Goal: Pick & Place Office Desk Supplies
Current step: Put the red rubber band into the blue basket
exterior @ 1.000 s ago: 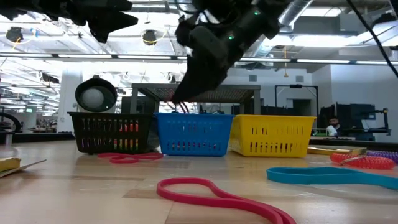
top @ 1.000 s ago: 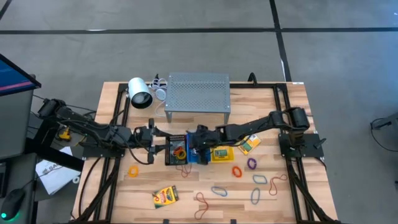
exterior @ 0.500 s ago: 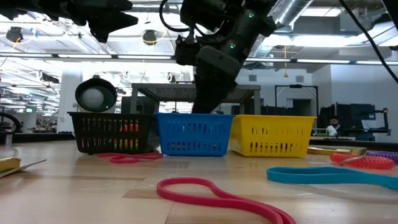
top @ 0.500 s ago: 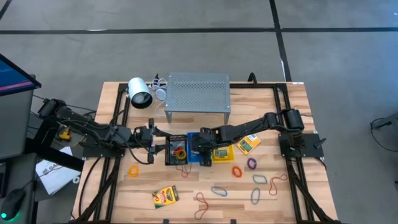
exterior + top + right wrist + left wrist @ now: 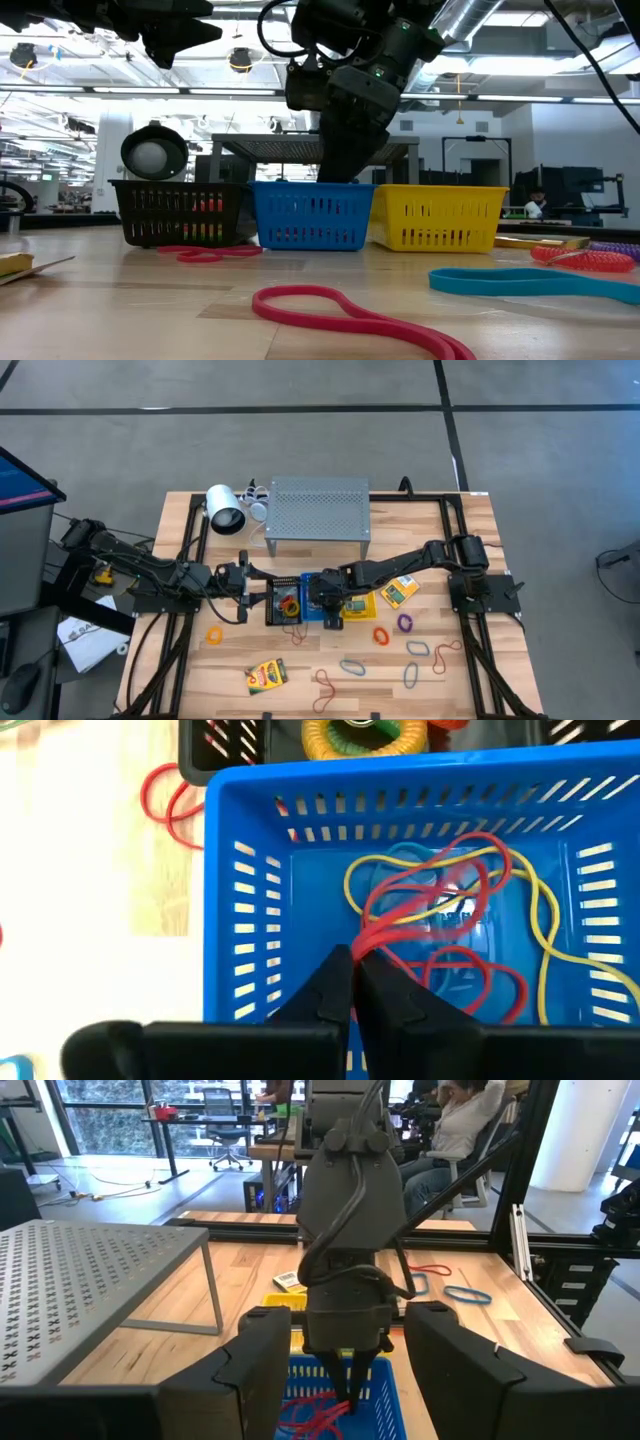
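The right gripper (image 5: 355, 982), fingers pinched narrow on a thin red rubber band (image 5: 440, 910), hangs inside the blue basket (image 5: 235, 890); yellow loops (image 5: 540, 910) apparently tangle there. The left gripper (image 5: 243, 582) waits wide.

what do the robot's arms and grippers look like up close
Both arms are dark, jointed links. The right gripper hangs from a smooth grey-black housing with black cables looped down its front and ends in two thin tapered fingers. The left gripper has tapered dark fingers.
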